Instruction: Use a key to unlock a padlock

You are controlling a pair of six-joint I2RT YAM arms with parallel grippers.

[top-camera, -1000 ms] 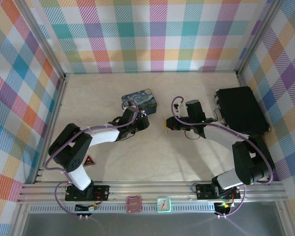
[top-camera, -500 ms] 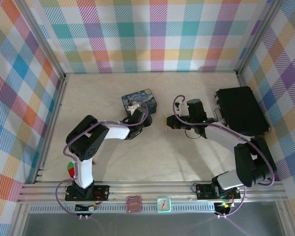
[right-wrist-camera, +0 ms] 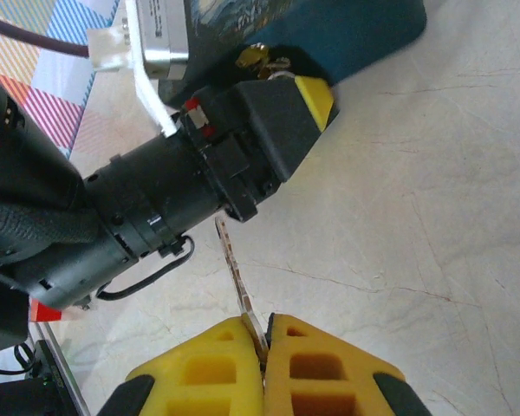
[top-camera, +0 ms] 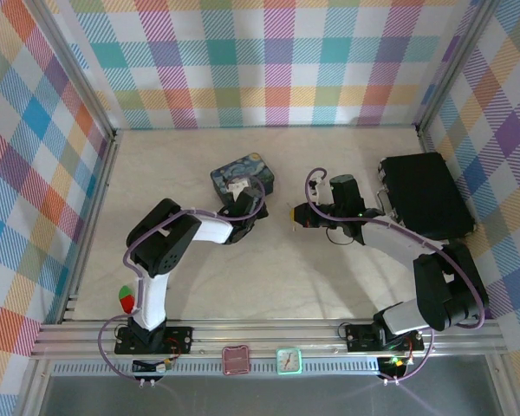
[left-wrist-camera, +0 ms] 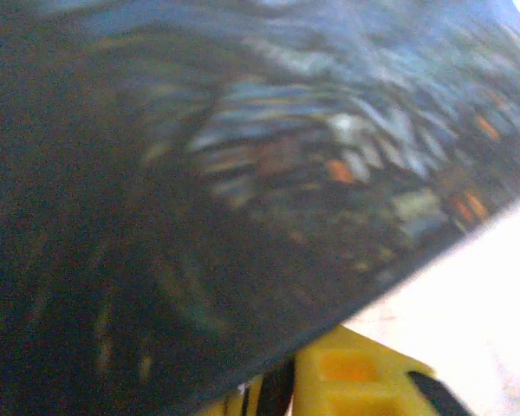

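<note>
Silvery, thin metal key (right-wrist-camera: pixel 234 260) is sitting clenched in my right gripper (right-wrist-camera: pixel 264 334), mid-worktop. My left gripper (right-wrist-camera: pixel 308 91), grip unclear, is hovering by the tiny metal padlock (right-wrist-camera: pixel 254 57). Insertion is not yet starting.

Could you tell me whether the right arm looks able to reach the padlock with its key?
Probably, though tightly: the right gripper is shut on the key, and open tabletop lies ahead, but the padlock sits tucked between the left gripper and the blue tin.

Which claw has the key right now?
The right claw: the thin silvery key is pinched between its yellow fingers. The left claw sits at the blue tin.
</note>
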